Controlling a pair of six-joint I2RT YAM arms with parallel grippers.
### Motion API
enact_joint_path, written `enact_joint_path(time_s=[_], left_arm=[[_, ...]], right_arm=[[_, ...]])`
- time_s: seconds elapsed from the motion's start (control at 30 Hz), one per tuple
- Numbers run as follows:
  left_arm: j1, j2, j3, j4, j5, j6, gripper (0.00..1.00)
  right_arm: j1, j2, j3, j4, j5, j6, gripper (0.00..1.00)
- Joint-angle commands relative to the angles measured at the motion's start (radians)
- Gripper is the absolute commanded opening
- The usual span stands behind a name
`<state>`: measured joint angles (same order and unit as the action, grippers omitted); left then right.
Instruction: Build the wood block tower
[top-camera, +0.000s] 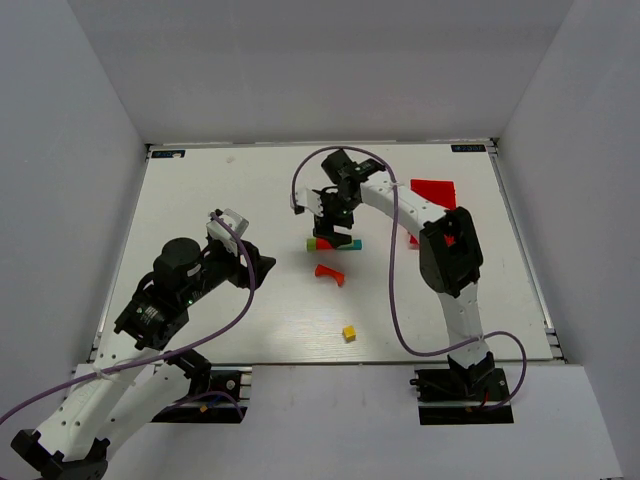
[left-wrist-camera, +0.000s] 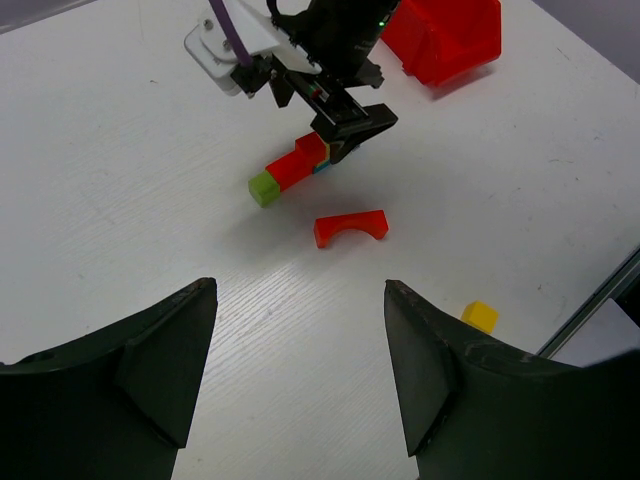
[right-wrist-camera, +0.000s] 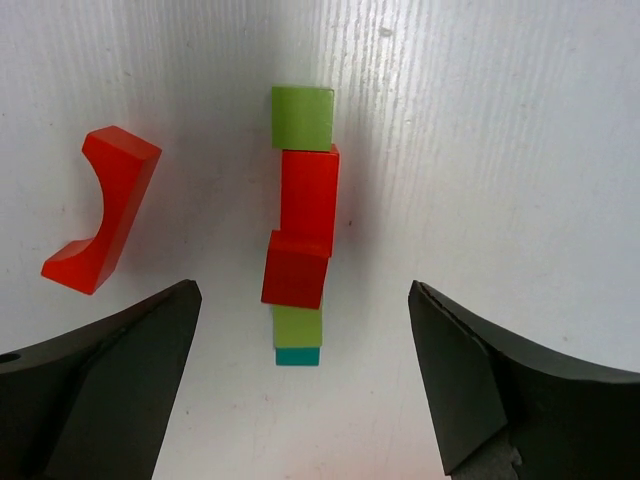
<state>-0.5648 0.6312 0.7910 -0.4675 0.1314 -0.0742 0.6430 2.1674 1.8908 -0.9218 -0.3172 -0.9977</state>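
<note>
The left gripper (left-wrist-camera: 298, 290) is held spread, empty. A yellow cube (top-camera: 349, 333) is seen nearest, a red arch (top-camera: 329, 273) at its 11 o'clock. At the arch's 12, a green-red-teal row (right-wrist-camera: 309, 195) is laid midway on the table (top-camera: 220, 200), a red cube (right-wrist-camera: 296, 268) stacked on it, under the right gripper (left-wrist-camera: 355, 130), jaws spread.

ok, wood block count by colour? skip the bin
Red: 3 (red block, red cube, red arch)
Green: 2 (green cube, green block)
Teal: 1 (teal block)
Yellow: 1 (yellow cube)
Total: 7
</note>
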Motion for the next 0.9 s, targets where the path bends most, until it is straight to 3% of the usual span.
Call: enact_joint_path(time_s=[0.0, 0.23, 0.3, 0.47, 0.57, 0.63, 0.67, 0.7, 0.77, 0.87], left_arm=[[0.005, -0.01, -0.007, 0.004, 0.005, 0.007, 0.78], [0.005, -0.01, -0.007, 0.004, -0.004, 0.007, 0.78], [0.005, -0.01, -0.007, 0.004, -0.004, 0.007, 0.78], [0.005, -0.01, -0.007, 0.004, -0.004, 0.007, 0.75], [0.005, -0.01, -0.007, 0.004, -0.004, 0.007, 0.73], [0.005, -0.01, -0.007, 0.004, -0.004, 0.007, 0.71], [0.005, -0.01, -0.007, 0.004, -0.004, 0.007, 0.69], [0.005, -0.01, -0.007, 0.004, -0.004, 0.007, 0.69], [0.005, -0.019, -0.007, 0.004, -0.004, 0.007, 0.69], [0.005, -0.019, -0.007, 0.004, -0.004, 0.007, 0.69]], right_arm=[[0.006, -0.113, -0.019, 0.037, -0.025, 0.013, 0.9], [0.006, -0.292, -0.11, 0.06, -0.029, 0.024, 0.9], [0.004, -0.346, -0.218, 0.113, -0.023, 0.056, 0.9], [-0.006, -0.549, -0.541, 0.443, -0.019, 0.31, 0.9], [0.014, -0.506, -0.559, 0.319, -0.158, 0.329, 0.32], [0.021, -0.477, -0.553, 0.296, -0.183, 0.341, 0.04], [0.036, -0.456, -0.564, 0.305, -0.168, 0.349, 0.01], [0.043, -0.451, -0.603, 0.319, -0.154, 0.356, 0.01], [0.058, -0.442, -0.624, 0.365, -0.137, 0.364, 0.12], [0.073, -0.423, -0.627, 0.388, -0.119, 0.381, 0.41]])
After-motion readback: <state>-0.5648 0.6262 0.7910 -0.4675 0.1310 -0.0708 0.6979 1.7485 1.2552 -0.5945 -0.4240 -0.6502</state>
